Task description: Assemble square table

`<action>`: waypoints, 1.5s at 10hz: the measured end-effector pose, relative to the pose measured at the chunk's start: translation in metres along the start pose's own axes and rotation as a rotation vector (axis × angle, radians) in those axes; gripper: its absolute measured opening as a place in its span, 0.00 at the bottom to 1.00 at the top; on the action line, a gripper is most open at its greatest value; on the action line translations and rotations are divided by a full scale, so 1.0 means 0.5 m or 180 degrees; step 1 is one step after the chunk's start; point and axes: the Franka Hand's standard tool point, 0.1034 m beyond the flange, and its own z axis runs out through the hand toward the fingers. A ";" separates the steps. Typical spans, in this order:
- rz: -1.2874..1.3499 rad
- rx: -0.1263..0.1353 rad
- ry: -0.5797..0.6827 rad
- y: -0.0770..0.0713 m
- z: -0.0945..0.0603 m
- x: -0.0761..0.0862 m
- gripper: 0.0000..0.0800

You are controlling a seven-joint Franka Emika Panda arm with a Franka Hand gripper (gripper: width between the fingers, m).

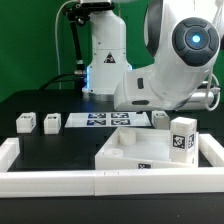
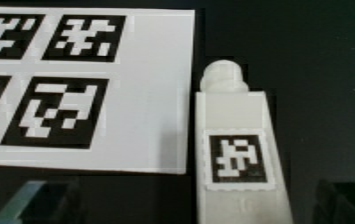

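In the wrist view a white leg (image 2: pixel 232 130) with a black-white tag lies on the black surface, right beside the marker board (image 2: pixel 85 90). My gripper (image 2: pixel 192 208) is open. Its dark fingertips (image 2: pixel 46 206) show at the frame's edge, far apart on either side of the leg's near end, not touching it. In the exterior view the square table panel (image 1: pixel 128 150) lies near the front. That leg (image 1: pixel 161 119) lies at the marker board's right end. Two more legs (image 1: pixel 25 122) (image 1: pixel 50 123) lie at the left, and another leg (image 1: pixel 182 135) stands at the right. My arm hides the gripper there.
The marker board (image 1: pixel 105 121) lies behind the panel. A long low white wall (image 1: pixel 100 183) edges the black surface at the front and both sides. My arm's bulk (image 1: pixel 185 50) hangs over the exterior view's right; its base (image 1: pixel 105 65) stands at the back.
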 end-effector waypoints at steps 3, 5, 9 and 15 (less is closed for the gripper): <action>0.0033 -0.0008 0.0043 -0.001 0.008 0.009 0.81; 0.0028 -0.0016 0.0080 -0.003 0.016 0.016 0.81; 0.0034 -0.0028 0.0121 0.000 0.042 0.022 0.81; 0.0074 -0.0009 0.0106 0.007 0.046 0.021 0.36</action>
